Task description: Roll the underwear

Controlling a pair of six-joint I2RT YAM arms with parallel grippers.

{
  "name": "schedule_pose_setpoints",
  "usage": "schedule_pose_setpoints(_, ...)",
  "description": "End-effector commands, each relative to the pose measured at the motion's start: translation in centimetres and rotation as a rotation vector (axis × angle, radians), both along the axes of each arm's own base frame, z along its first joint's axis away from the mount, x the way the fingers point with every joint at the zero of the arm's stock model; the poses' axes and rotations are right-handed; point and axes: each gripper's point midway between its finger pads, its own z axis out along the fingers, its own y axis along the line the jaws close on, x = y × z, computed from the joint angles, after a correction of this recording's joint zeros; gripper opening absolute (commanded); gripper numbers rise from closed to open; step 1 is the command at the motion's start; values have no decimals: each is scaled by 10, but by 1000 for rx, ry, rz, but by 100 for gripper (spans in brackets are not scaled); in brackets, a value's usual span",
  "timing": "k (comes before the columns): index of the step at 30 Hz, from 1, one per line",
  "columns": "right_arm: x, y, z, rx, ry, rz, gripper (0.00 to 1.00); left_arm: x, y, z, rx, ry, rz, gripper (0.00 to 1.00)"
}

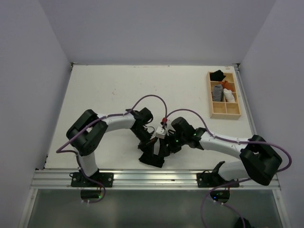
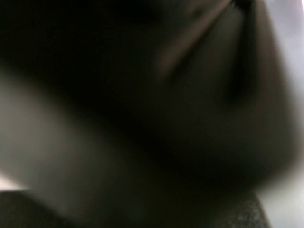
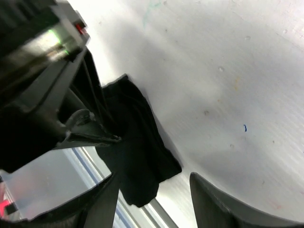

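The underwear (image 1: 151,158) is a bunched black cloth at the table's front edge, between the two arms. In the right wrist view the underwear (image 3: 137,156) hangs down onto the table top. There the left gripper (image 3: 111,137) has its fingertips pinched together on the cloth's upper left part. From above, the left gripper (image 1: 147,145) points down onto the cloth. The left wrist view is dark and blurred, covered by something close to the lens. My right gripper (image 1: 165,148) sits just right of the cloth. Its jaws (image 3: 154,179) stand open around the cloth's lower end without touching it.
A wooden tray (image 1: 223,114) stands at the back right, holding a grey striped roll (image 1: 217,91), a white roll (image 1: 229,96) and a black piece (image 1: 218,74). The metal rail (image 1: 152,178) runs along the front edge, right below the cloth.
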Motion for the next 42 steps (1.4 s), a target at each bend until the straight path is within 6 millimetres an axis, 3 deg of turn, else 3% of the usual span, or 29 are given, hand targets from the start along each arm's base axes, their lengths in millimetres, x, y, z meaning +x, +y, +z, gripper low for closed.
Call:
schedule_pose_setpoints(1,10,2,16,23,-125,-13,64,4,14,-30,113,-134,2,0)
schedule_pose_setpoints(7,3,8,30,49,-187,-11,66,2,13,-29,116,-170,14,0)
schedule_pose_setpoints(22,2,25,-7,-5,-92,79,69,-3,21,-35,147,-176,22,0)
schedule_pose_setpoints(27,-17,30,-9,73,-20,121,68,-3,23,-41,173,-163,17,0)
schedule_pose_setpoints(42,-26,29,-1,161,-14,104,68,-4,24,-43,185,-159,23,0)
